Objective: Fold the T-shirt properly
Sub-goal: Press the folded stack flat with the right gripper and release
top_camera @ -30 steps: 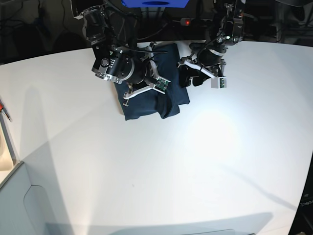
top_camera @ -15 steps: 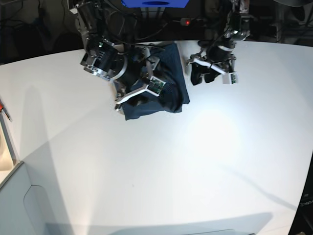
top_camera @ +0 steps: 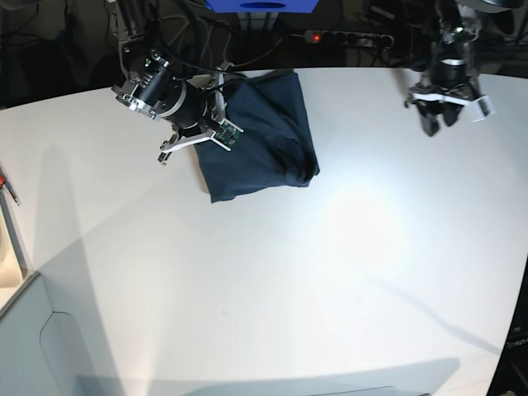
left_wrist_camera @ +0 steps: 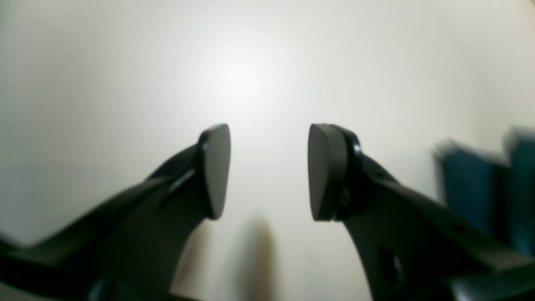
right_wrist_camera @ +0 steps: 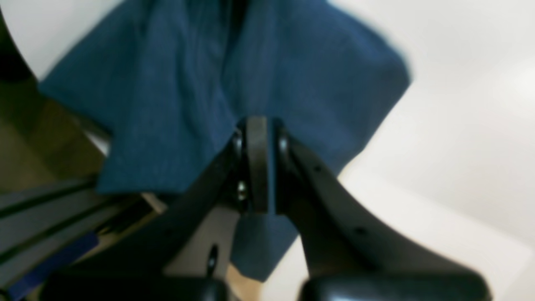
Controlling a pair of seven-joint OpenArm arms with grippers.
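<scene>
The dark navy T-shirt [top_camera: 260, 136] lies folded in a compact bundle at the back of the white table [top_camera: 289, 272]. My right gripper [top_camera: 195, 139] is at the bundle's left edge. In the right wrist view its jaws are pressed together [right_wrist_camera: 257, 138] with nothing between the pads, and the blue T-shirt cloth lies below them. My left gripper [top_camera: 437, 124] is far off at the back right, clear of the shirt. In the left wrist view it is open and empty [left_wrist_camera: 269, 171] over bare table.
A power strip with a red light [top_camera: 313, 37] and cables lie behind the table's back edge, beside a blue box [top_camera: 260, 5]. A beige object [top_camera: 8, 247] sits at the left edge. Blurred blue shapes [left_wrist_camera: 472, 196] show at the right of the left wrist view.
My left arm has swung away from the shirt to the back right. My right arm has drawn back to the left, from above the bundle to its left edge.
</scene>
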